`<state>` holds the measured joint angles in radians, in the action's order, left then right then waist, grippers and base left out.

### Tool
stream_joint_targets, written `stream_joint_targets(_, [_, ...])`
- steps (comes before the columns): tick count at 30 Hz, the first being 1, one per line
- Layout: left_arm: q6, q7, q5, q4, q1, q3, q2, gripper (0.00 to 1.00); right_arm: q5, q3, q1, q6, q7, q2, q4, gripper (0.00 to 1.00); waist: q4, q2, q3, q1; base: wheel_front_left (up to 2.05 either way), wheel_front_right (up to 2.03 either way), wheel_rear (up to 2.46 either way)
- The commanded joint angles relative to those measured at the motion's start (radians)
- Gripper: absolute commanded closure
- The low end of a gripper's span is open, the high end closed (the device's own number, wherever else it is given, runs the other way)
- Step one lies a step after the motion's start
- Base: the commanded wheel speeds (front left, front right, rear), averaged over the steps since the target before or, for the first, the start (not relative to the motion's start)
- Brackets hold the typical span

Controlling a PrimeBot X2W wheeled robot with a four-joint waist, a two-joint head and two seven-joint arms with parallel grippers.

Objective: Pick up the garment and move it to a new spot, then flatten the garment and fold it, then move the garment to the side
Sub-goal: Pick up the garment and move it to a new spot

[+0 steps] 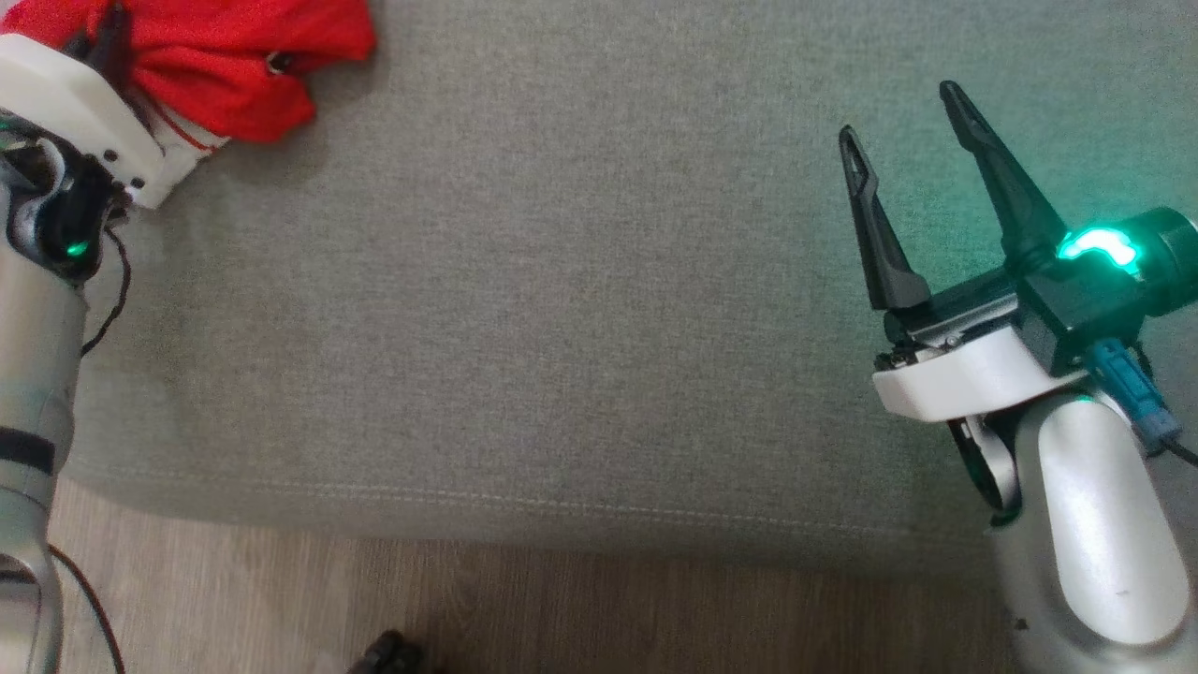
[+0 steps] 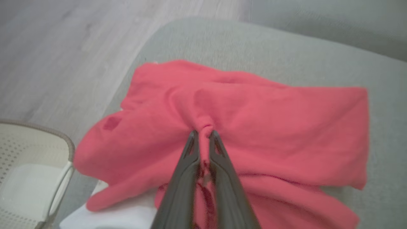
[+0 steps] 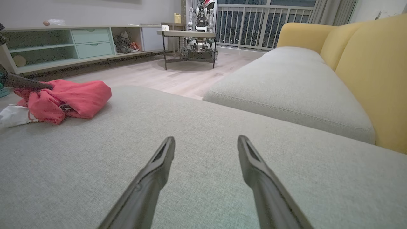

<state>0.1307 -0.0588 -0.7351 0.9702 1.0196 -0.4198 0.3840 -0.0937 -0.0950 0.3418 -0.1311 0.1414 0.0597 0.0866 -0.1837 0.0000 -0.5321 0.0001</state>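
Two grippers show in the head view. The right gripper [image 1: 900,110] hangs with its fingers spread apart, holding nothing, over the bare right part of the grey cushion [image 1: 562,328]. The left gripper [image 1: 105,37] is sunk into the red garment [image 1: 234,56], which lies bunched at the cushion's far left, well apart from the right gripper.

In the left wrist view, the fingers are pressed together on a small raised pinch of red fabric near the middle of the heap. The garment lies crumpled by a rounded corner of the cushion, with a white part poking out beneath it. The wooden floor [image 2: 63,47] lies just beyond, and a white perforated basket [image 2: 31,152] stands below.

The right wrist view shows the heap across the cushion on the left, with a yellow sofa [image 3: 365,63] to the right.

The pinch looks thin, perhaps a single layer. On lifting, the fabric could slip free. The loose folds could also trail and drag over the nearby corner onto the floor.
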Motion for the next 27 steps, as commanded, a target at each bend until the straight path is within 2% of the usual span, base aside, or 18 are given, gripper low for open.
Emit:
stream_joint_targets(1, [0.000,0.062,-0.014,-0.038,0.040,0.018,0.061,1.00,0.011,-0.018,-0.004,0.000,0.017,-0.010,0.018,0.00,-0.009,0.0000,0.044,-0.0001,0.00,0.00,0.00])
stream_joint_targets(5, [0.000,0.177,-0.028,-0.079,0.031,0.010,0.056,1.00,0.031,-0.009,-0.015,0.000,0.034,-0.010,-0.018,0.00,-0.018,0.0000,0.123,-0.0001,0.00,0.00,0.00])
stream_joint_targets(8, [0.000,0.233,-0.033,-0.153,-0.002,-0.033,0.056,1.00,0.053,0.000,-0.025,0.000,0.048,-0.010,-0.047,0.00,-0.015,0.0000,0.190,-0.0001,0.00,0.00,0.00])
stream_joint_targets(14, [0.000,0.276,-0.075,-0.258,-0.060,-0.031,0.051,1.00,0.093,0.026,-0.041,0.000,0.064,-0.010,-0.083,0.00,0.004,0.0000,0.287,-0.0001,0.00,0.00,0.00])
stream_joint_targets(16, [-0.004,0.282,-0.088,-0.304,-0.093,-0.030,0.028,1.00,0.101,0.035,-0.054,0.000,0.069,-0.010,-0.090,0.00,0.015,0.0000,0.324,-0.0001,0.00,0.00,0.00])
stream_joint_targets(20, [-0.036,0.287,-0.101,-0.413,-0.178,-0.046,-0.023,1.00,0.121,0.055,-0.081,0.000,0.075,-0.010,-0.099,0.00,0.055,0.0000,0.383,-0.0001,0.00,0.00,0.00])
stream_joint_targets(27, [-0.139,0.302,-0.050,-0.566,-0.274,-0.090,-0.092,1.00,0.144,0.044,-0.079,0.000,0.075,-0.010,-0.074,0.00,0.180,0.0000,0.403,-0.0001,0.00,0.00,0.00])
